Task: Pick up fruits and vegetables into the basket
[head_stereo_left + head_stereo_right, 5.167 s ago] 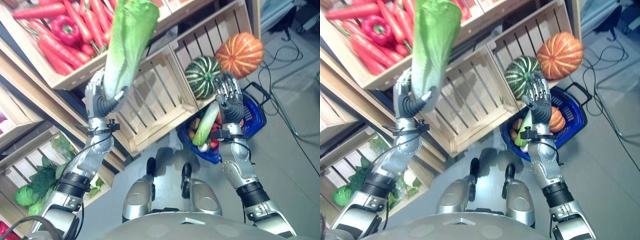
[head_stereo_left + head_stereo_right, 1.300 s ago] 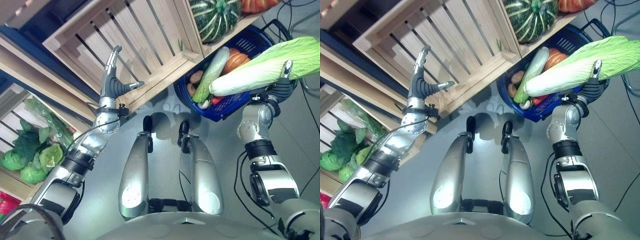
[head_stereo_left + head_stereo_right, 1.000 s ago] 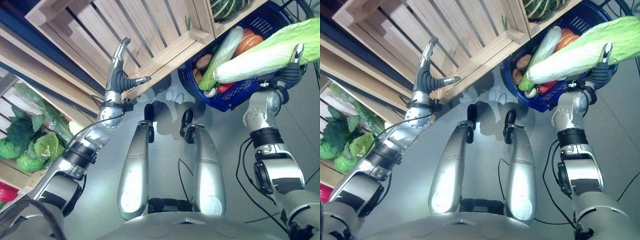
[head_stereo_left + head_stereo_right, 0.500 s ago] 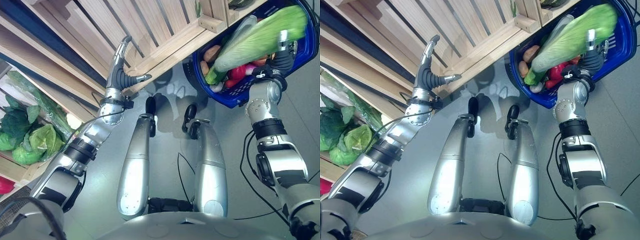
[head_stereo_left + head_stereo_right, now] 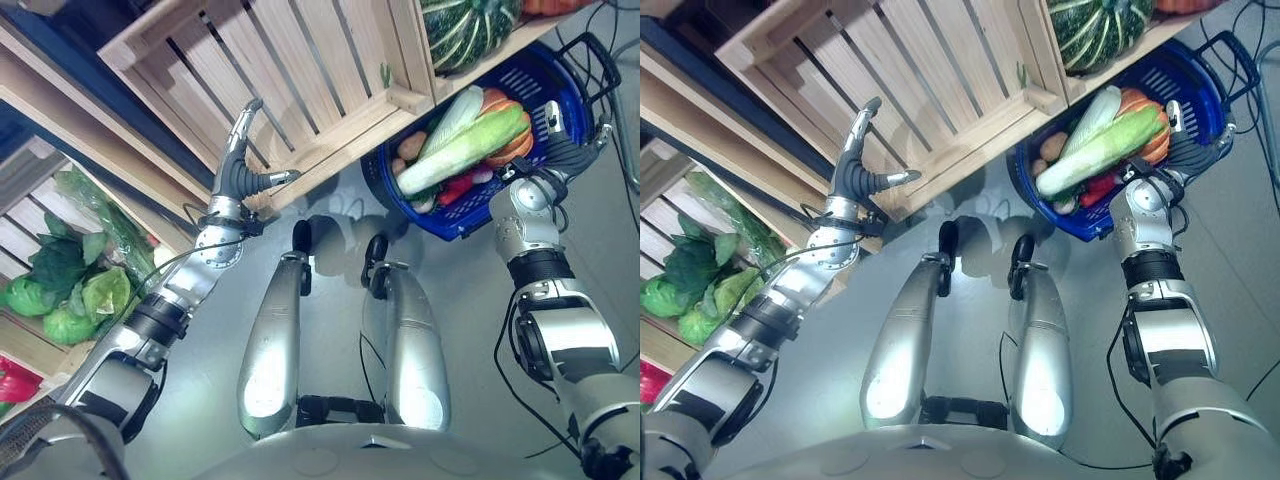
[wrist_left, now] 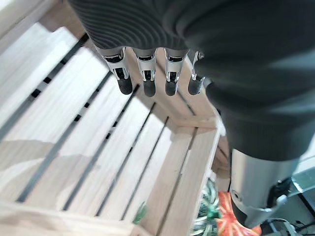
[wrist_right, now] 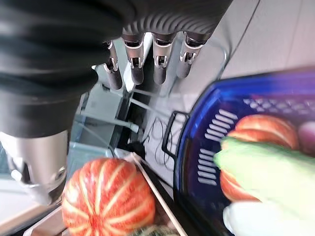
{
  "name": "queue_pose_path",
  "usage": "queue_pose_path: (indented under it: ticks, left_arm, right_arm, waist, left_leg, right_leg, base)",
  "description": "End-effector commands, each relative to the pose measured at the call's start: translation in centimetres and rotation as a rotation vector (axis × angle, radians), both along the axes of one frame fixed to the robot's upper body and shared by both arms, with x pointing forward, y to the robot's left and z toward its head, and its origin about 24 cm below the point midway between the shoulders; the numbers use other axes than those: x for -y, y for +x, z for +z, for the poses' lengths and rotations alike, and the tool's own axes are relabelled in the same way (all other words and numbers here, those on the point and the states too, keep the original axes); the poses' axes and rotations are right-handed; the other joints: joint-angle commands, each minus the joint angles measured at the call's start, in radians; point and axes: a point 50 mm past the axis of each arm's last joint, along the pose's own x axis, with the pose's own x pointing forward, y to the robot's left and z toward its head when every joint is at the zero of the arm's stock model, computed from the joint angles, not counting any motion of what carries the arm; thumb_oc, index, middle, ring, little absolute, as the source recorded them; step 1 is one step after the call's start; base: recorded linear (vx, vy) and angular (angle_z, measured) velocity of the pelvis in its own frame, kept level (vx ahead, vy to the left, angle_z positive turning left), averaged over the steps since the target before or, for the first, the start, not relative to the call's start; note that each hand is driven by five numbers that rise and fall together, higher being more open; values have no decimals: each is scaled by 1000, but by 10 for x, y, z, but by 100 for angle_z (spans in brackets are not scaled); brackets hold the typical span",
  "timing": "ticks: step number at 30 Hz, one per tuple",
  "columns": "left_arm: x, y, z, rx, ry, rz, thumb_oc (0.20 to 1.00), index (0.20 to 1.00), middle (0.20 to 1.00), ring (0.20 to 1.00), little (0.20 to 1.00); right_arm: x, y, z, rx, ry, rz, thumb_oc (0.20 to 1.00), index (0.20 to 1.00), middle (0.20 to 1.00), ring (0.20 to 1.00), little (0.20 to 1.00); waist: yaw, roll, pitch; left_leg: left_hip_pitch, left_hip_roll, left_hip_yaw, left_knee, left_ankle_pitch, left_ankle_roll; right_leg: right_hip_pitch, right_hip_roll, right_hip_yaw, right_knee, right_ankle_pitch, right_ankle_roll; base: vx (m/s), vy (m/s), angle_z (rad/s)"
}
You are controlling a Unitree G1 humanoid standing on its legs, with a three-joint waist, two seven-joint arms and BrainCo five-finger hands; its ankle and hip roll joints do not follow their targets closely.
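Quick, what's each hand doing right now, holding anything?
Left hand: open, empty, by the wooden crate.
Right hand: open, empty; the cabbage lies in the basket.

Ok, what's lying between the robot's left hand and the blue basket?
In the left eye view, the open left hand and the blue basket are separated by the empty wooden slatted crate, whose corner post stands just beside the basket's rim.

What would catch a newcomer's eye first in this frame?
The blue basket on the floor at the robot's right, heaped with produce, with a long pale-green cabbage lying across the top. The right hand sits at its near rim with fingers straight, holding nothing. The left hand is raised open before an empty wooden crate, and a striped green pumpkin sits on the shelf above the basket.
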Motion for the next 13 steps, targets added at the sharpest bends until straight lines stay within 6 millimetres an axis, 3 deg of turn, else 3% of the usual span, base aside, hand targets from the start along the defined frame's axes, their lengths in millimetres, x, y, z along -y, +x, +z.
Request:
queue_pose_path:
  ticks: [1, 4, 13]
  left_arm:
    - [2, -9, 10, 39, -59, -79, 1000, 1000, 1000, 1000, 1000]
    - [-3, -13, -8, -48, -70, -86, 1000, 1000, 1000, 1000, 1000]
    - [-21, -49, -87, -351, -55, -52, 1000, 1000, 1000, 1000, 1000]
  right_arm:
    - [9, -8, 9, 51, -81, -45, 1000, 1000, 1000, 1000, 1000]
    - [-1, -19, -15, 42, -49, -24, 1000, 1000, 1000, 1000, 1000]
    - [-25, -88, -127, -153, 115, 229, 1000, 1000, 1000, 1000, 1000]
  waist:
    - [-3, -2, -56]
    - [-5, -6, -107]
    - [-34, -29, -283]
  left_leg:
    - [68, -65, 12, -33, -65, 10]
    - [144, -64, -7, -147, -27, 4]
    - [366, -32, -23, -405, 44, 15]
  right_leg:
    - [165, 29, -22, -210, 80, 50]
    - [253, 37, -28, -321, 102, 46]
    - [456, 41, -17, -538, 171, 63]
  base:
    - [50, -16, -6]
    - [108, -11, 0]
    - [132, 30, 0]
